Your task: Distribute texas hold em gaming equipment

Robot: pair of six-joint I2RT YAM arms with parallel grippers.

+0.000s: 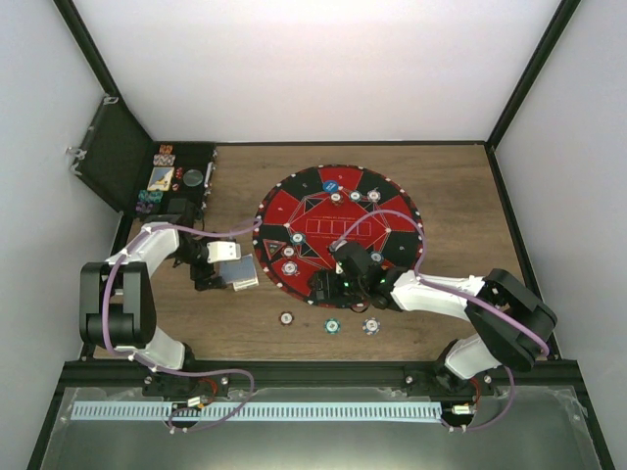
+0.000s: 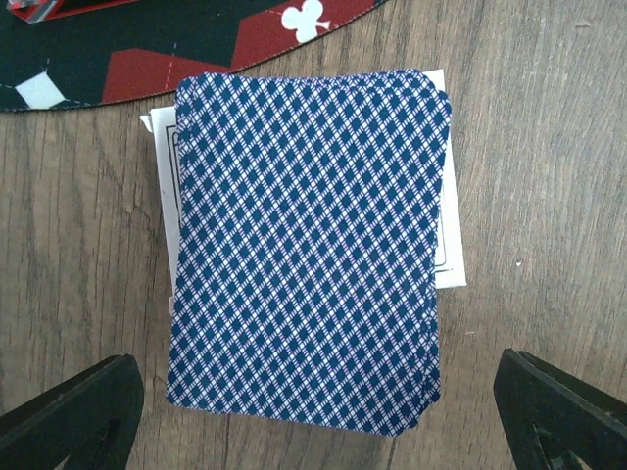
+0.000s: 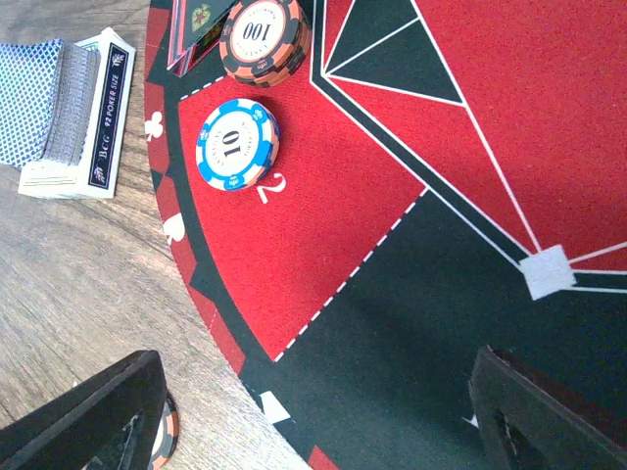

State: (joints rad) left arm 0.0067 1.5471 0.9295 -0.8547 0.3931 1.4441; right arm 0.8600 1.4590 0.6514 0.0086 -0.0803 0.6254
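A deck of playing cards [image 2: 306, 245] with blue-and-white checked backs lies face down on the wooden table, on top of a white card box [image 2: 449, 245]. It sits just off the round mat's left edge [image 1: 242, 275]. My left gripper [image 2: 313, 421] hovers over the deck's near end, open, one finger on each side and touching nothing. My right gripper [image 3: 313, 411] is open above the mat's [image 3: 411, 323] near rim, with nothing between its fingers. A blue "10" chip [image 3: 235, 144] and an orange-and-black "100" chip [image 3: 263, 39] rest on the mat ahead of it. An orange chip [image 3: 167, 441] peeks out beside its left finger.
Three chips [image 1: 286, 317] [image 1: 332, 325] [image 1: 371, 325] lie in a row on the wood near the mat's front edge. More chips [image 1: 355, 195] and a blue button [image 1: 330, 185] sit at the mat's far side. An open black case [image 1: 181, 181] with more chips stands at the back left.
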